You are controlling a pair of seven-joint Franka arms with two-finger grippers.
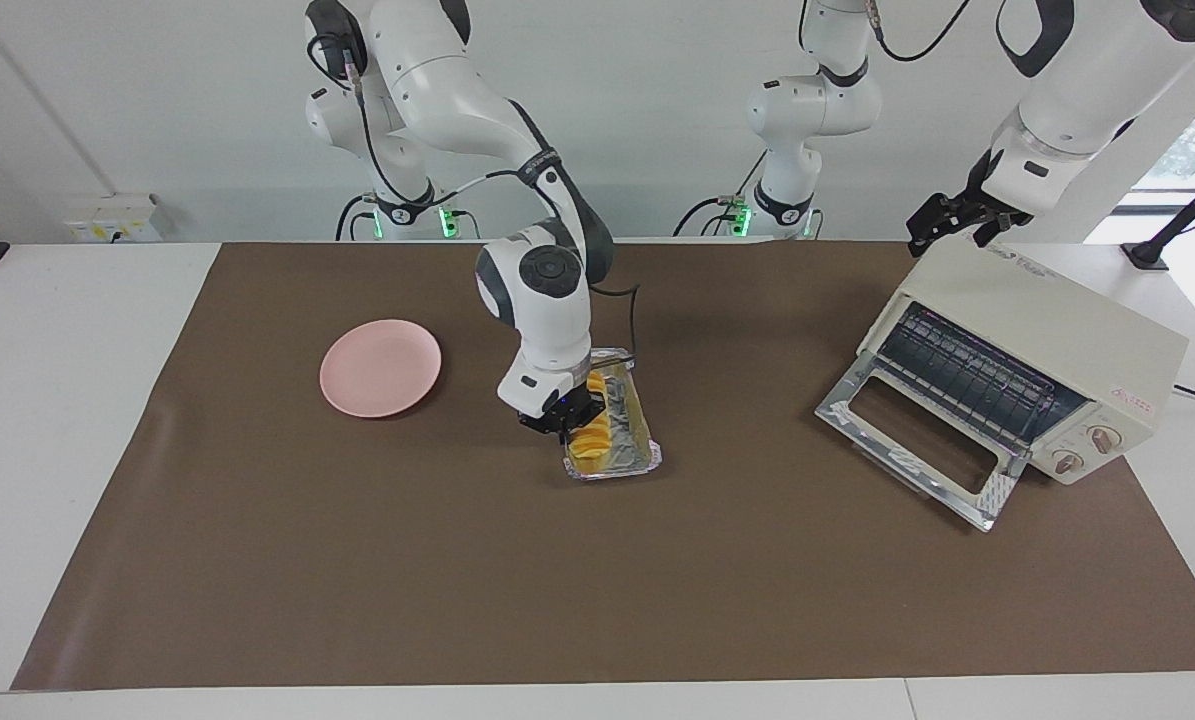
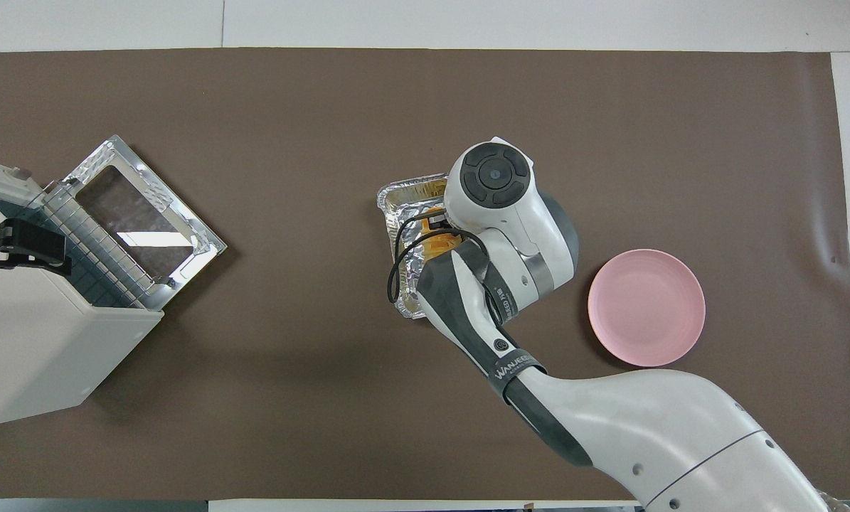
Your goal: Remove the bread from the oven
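At the middle of the facing view the right gripper (image 1: 564, 425) is down in the foil tray (image 1: 645, 452), its fingers closed on the tray's rim beside the bread (image 1: 594, 444), which lies in the tray on the brown mat (image 1: 357, 560), well apart from the oven (image 1: 1037, 350). The risk, as I judge it, is that the soft loaf slips out on the lift, or that the light tray tips or drags, since nothing holds it down; the grip is also on the tray's edge, not the loaf, so it may swing. Left of it sits the pink plate (image 1: 381, 367). At upper right the left gripper (image 1: 947, 222) hangs wide open over the oven's top, waiting. Writing: "WANJEE…" on the right arm's band in the overhead view; the oven's top lettering and red label are unreadable.
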